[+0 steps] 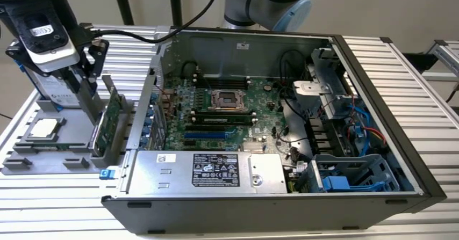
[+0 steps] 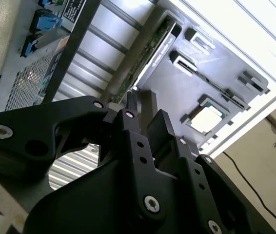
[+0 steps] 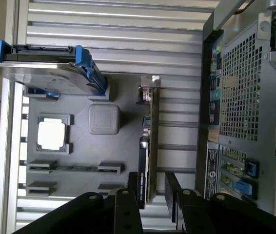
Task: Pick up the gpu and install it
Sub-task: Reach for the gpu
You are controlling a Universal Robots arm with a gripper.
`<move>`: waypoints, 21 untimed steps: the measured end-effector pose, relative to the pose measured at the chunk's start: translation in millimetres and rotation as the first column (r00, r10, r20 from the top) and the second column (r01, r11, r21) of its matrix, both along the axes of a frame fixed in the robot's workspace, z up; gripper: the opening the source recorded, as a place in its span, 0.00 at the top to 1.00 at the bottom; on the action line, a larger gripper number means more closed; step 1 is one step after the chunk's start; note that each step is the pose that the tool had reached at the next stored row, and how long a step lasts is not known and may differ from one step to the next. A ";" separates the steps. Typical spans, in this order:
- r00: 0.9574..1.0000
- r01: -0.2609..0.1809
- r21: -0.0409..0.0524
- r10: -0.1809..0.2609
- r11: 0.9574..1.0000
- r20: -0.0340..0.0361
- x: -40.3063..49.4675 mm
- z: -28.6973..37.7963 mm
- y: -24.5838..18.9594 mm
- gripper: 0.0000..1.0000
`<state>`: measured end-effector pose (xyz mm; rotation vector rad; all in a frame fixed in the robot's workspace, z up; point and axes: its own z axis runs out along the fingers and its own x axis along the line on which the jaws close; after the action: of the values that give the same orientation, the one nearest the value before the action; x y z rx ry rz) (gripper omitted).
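Pincer (image 3: 151,187) open, jaws astride the gpu (image 3: 150,122) standing on edge in grey tray (image 3: 79,146); best centred and square before closing.

Exterior view: diffuse overhead light, moderately bright, no hard shadow edges. The slatted table (image 1: 409,79) reads pale, near washed out along its edge at the exterior view's right. Light falls off inside the computer case (image 1: 215,218), with soft shadow below its walls. Mild sheen on the power supply (image 1: 165,170) top.

Second wrist view: table slats blown to white. The gripper (image 2: 147,107) body is backlit and near-black, its closest links out of focus. Bright glare on the CPU chip (image 2: 206,119) lid.

First wrist view: flat light. Slats bright, grey fixture tray (image 3: 79,146) evenly lit, short soft shadows beside its raised blocks.
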<state>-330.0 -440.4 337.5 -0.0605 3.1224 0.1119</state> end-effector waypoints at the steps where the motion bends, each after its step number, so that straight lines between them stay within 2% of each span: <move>1: 1.000 -0.001 0.000 0.001 1.000 0.000 0.0 -0.4 0.0 0.00; 21: 1.000 -0.011 0.000 0.011 1.000 -0.001 0.0 -9.3 0.0 0.00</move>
<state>-330.0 -440.4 328.2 -0.0782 3.1229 0.1122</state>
